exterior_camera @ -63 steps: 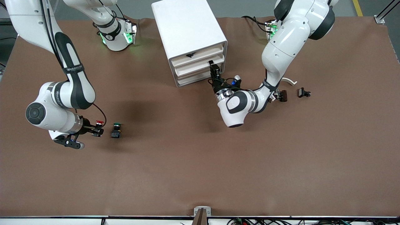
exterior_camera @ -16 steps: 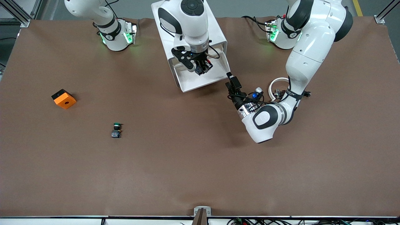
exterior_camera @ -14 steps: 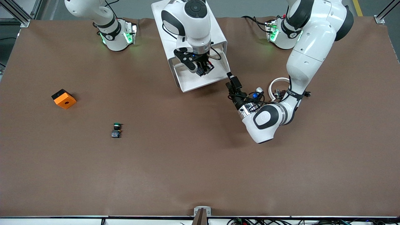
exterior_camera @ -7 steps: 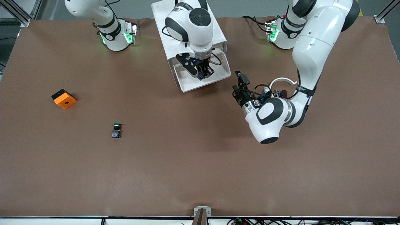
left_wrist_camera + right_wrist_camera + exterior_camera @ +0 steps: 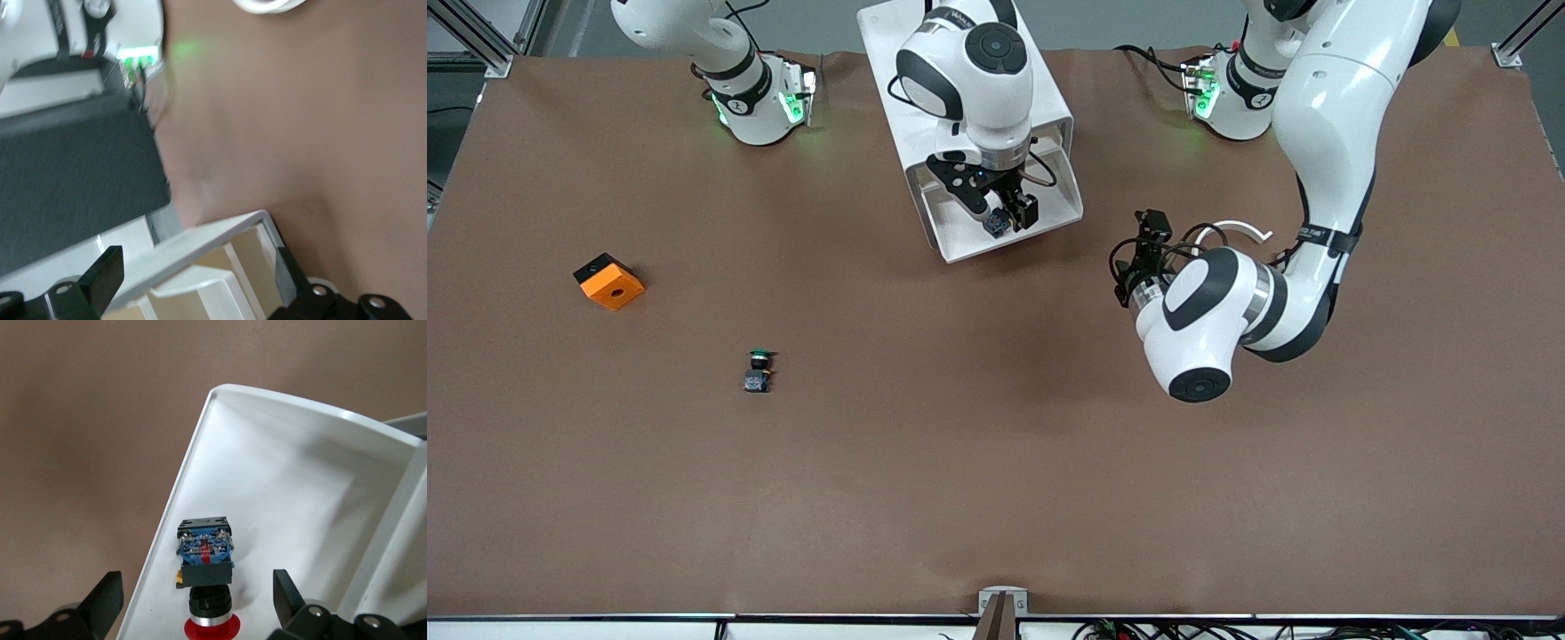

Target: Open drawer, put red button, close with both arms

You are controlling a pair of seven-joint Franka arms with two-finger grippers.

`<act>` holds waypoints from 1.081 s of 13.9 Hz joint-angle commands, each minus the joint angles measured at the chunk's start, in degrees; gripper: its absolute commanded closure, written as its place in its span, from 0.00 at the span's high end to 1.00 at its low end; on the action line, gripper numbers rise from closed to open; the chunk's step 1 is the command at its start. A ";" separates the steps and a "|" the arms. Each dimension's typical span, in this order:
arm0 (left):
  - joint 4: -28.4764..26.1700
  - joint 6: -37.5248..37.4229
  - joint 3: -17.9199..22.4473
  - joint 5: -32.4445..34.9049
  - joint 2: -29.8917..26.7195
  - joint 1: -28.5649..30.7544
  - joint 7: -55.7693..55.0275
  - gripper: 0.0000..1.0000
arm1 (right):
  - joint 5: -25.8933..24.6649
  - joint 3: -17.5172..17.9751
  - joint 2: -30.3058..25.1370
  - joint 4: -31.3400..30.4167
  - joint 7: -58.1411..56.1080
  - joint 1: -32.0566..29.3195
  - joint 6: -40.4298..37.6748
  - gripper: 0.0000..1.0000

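red button [image 5: 204,580] in open drawer [image 5: 313,480]

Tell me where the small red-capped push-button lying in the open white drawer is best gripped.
Probably grip the red-capped button by its blocky black-and-blue body, from straight above: it lies on its side in the white drawer, flat sides exposed. The open right gripper hangs over it; the open left gripper waits over the table beside the drawer.
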 commanded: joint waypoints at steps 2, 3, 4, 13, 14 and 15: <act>-0.43 5.76 -4.25 9.36 -5.38 -0.56 7.29 1.00 | -0.93 -0.48 -0.19 3.28 -4.19 -1.57 -3.99 1.00; -0.43 7.78 -6.01 11.91 -5.73 -0.47 7.83 1.00 | -0.85 -0.48 -0.36 4.86 -6.30 -2.80 -6.71 1.00; -0.52 9.72 -7.94 14.54 -5.74 -0.30 7.92 1.00 | -0.76 -0.48 -0.54 6.18 -8.93 -4.11 -9.43 1.00; -5.52 27.90 -15.51 26.33 -5.74 -0.21 18.38 1.00 | -0.06 -0.48 -6.95 7.07 -35.56 -20.89 -20.35 1.00; -6.49 30.19 -16.47 28.17 -5.56 -0.30 18.47 1.00 | 0.03 -0.39 -7.74 6.98 -39.07 -23.09 -21.23 1.00; -7.11 31.70 -17.27 30.11 -5.21 -0.38 18.82 1.00 | 0.03 -0.48 -8.36 6.98 -43.11 -24.85 -22.37 1.00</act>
